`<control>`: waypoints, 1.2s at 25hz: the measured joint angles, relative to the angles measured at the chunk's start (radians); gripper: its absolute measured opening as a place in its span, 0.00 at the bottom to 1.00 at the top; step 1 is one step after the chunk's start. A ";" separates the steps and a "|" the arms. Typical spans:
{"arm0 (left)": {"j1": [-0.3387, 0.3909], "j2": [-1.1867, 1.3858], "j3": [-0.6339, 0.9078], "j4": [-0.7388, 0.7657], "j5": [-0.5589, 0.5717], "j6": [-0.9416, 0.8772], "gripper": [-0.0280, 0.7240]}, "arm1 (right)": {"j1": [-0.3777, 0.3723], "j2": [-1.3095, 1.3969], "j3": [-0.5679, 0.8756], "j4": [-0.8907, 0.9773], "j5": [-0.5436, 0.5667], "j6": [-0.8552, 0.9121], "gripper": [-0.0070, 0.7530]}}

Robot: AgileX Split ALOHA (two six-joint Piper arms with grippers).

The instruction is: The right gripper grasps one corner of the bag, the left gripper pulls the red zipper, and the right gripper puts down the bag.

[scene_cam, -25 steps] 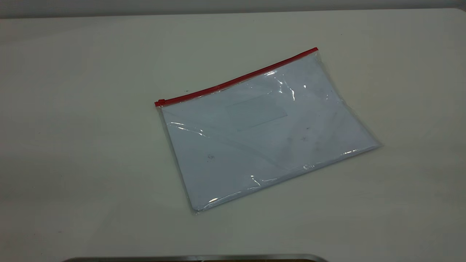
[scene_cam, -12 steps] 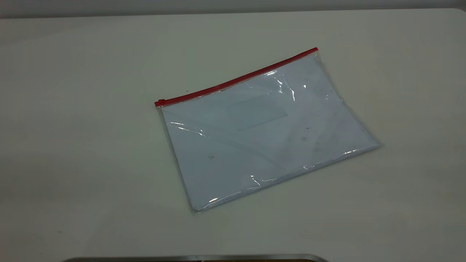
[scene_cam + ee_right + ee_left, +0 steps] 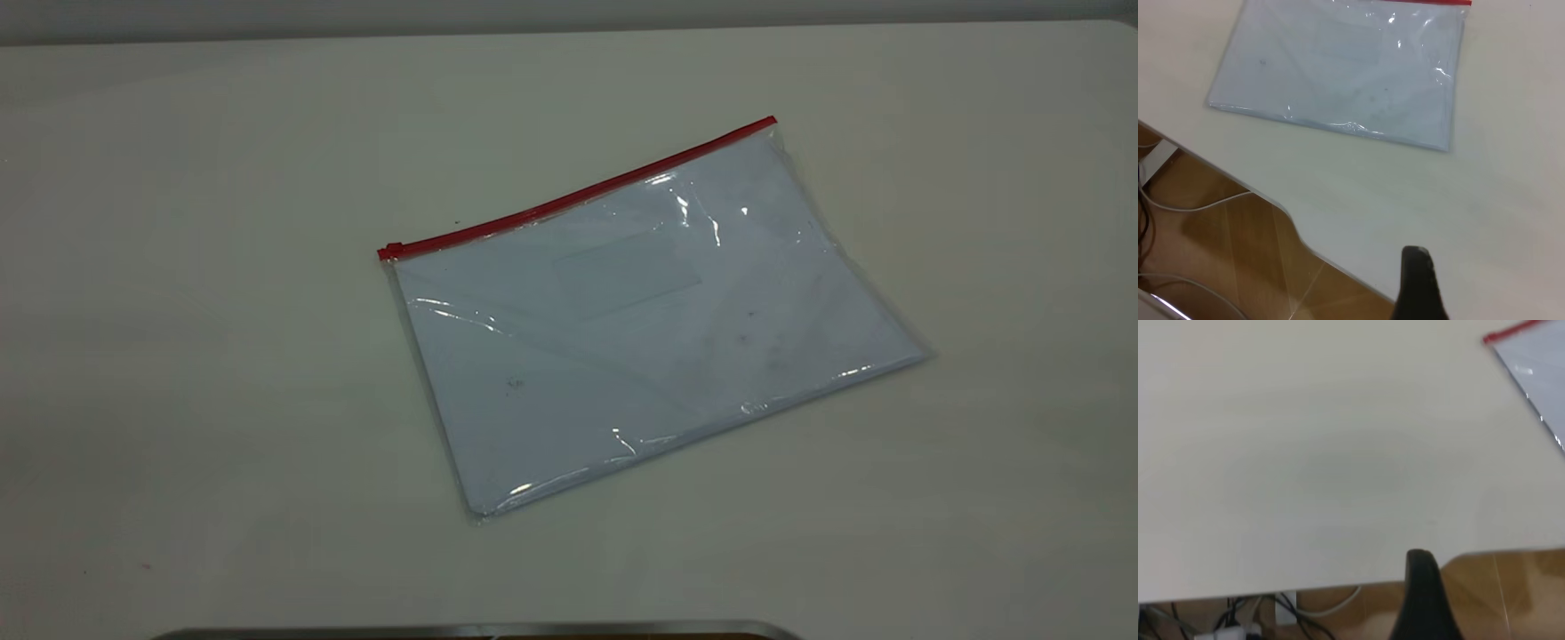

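The bag (image 3: 640, 329), a clear flat pouch with pale sheets and a small label pocket, lies flat on the white table. The red zipper (image 3: 578, 197) runs along its far long edge, with the slider tab (image 3: 391, 250) at the left end. The other red corner (image 3: 770, 122) is at the far right. Neither gripper shows in the exterior view. The left gripper (image 3: 1421, 587) hangs over the table's edge, far from the bag's slider corner (image 3: 1491, 338). The right gripper (image 3: 1417, 280) is over the table near its edge, apart from the bag (image 3: 1345, 67).
The white table (image 3: 178, 356) surrounds the bag with bare surface on all sides. A dark metal-rimmed edge (image 3: 480, 631) lies at the front of the exterior view. Wood floor and cables (image 3: 1178, 200) show beyond the table's edge in both wrist views.
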 joint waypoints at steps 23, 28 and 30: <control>0.007 -0.097 0.000 0.000 0.011 -0.002 0.82 | -0.003 0.000 0.000 0.002 0.000 0.000 0.77; 0.007 -0.097 0.000 0.000 0.011 -0.002 0.82 | -0.147 0.000 0.000 0.002 0.000 0.000 0.77; 0.007 -0.097 0.000 0.000 0.011 -0.002 0.82 | -0.233 -0.001 0.000 0.002 0.000 0.000 0.77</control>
